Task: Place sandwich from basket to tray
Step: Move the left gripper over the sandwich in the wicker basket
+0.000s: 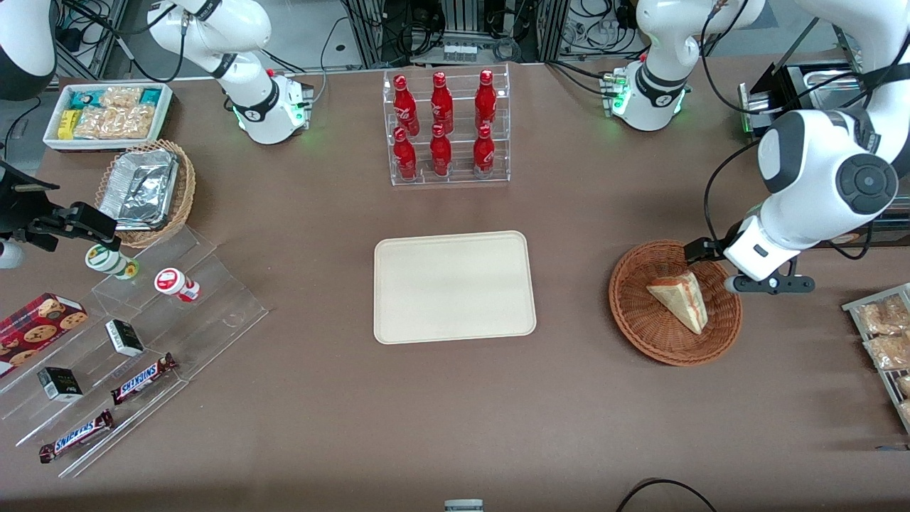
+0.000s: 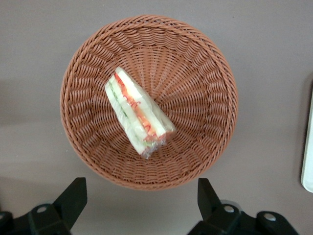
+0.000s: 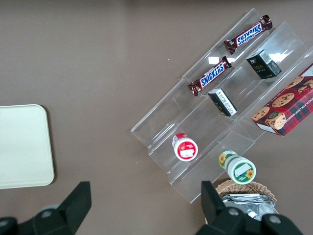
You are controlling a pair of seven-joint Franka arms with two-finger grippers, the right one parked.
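— Sandwich [image 2: 138, 113] position?
— It lies in the round reddish-brown wicker basket [image 2: 205, 68], a clear-wrapped wedge with red, orange and green filling showing along its cut edge. The basket sits on the brown table [image 1: 569, 398] toward the working arm's end.

— And the gripper [image 2: 142, 203]?
— It hangs over the basket's rim, its two black fingers [image 2: 71, 200] spread wide with nothing between them, clear of the sandwich.

— The tray [image 1: 454, 286]?
— Cream-beige, bare, mid-table, well apart from the basket.

— Any writing that reads?
— Two bars marked SNICKERS [image 1: 143, 378] on a clear stepped display [image 1: 213, 313] toward the parked arm's end, next to a red box printed with chocolate-chip cookies [image 1: 39, 320]. Six red bottles [image 1: 441, 124] stand in a clear rack, farther from the front camera than the tray; their white script is too small to read.

— Surroundings?
— A lighter wicker basket of foil containers [image 1: 146, 188], a white bin of snack packets [image 1: 106, 114], and cables and metal framing along the table's edge farthest from the camera.
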